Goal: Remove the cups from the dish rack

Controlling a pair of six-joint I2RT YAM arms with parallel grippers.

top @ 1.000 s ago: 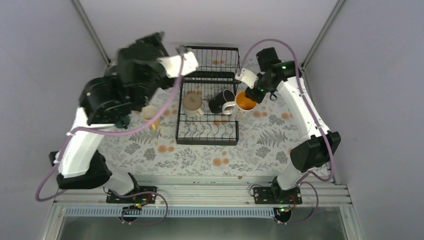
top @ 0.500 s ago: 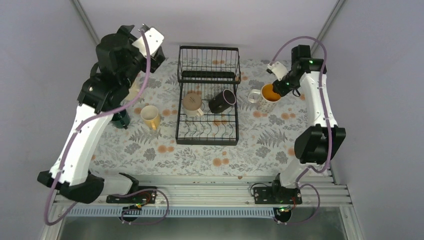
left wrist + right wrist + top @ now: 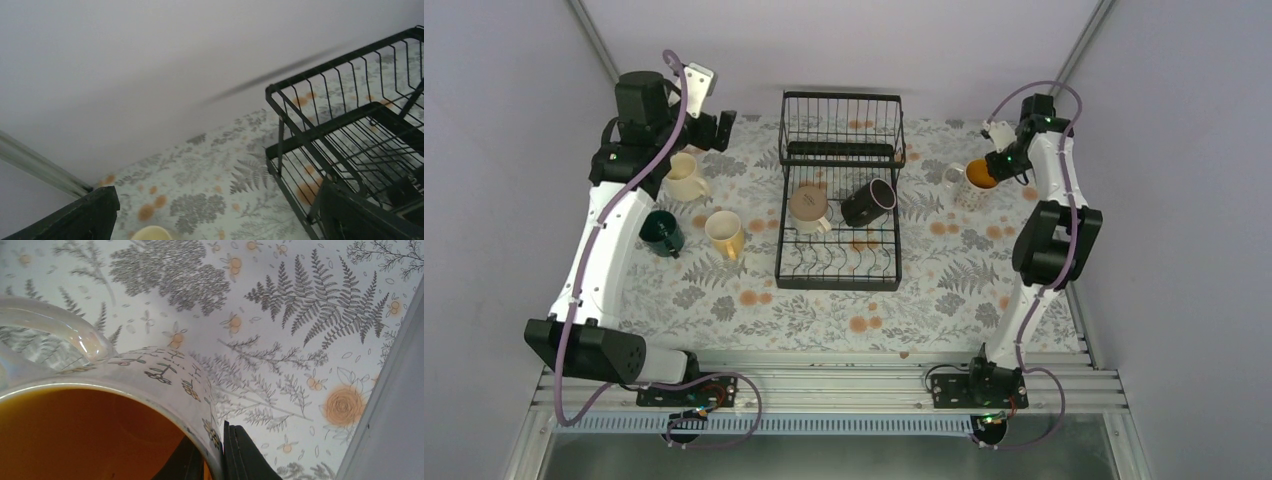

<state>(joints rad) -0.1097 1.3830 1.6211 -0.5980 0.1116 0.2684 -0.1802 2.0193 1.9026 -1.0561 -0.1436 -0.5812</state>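
Gripping the orange-lined mug (image 3: 75, 435) at its rim, my right gripper (image 3: 988, 170) is clamped with one finger inside and one outside, at the table's far right, well apart from the dish rack (image 3: 841, 262). The mug is white outside with a dark floral print. My left gripper (image 3: 720, 128) hangs spread near the cream mug (image 3: 686, 178), holding nothing. A fern-patterned cloth (image 3: 824, 310) covers the table, with grey walls around.

Near half of tabletop (image 3: 824, 310) open, wide lane in front of dish rack (image 3: 839, 255). L of rack: cream mug (image 3: 684, 178), green mug (image 3: 661, 231), yellow mug (image 3: 725, 234) crowd the strip; narrow gap btw yellow mug & rack. R of rack open up to right hand (image 3: 995, 167) w/ orange-lined mug (image 3: 975, 178), close to side wall (image 3: 1164, 200). Raised basket (image 3: 842, 125) blocks far centre.
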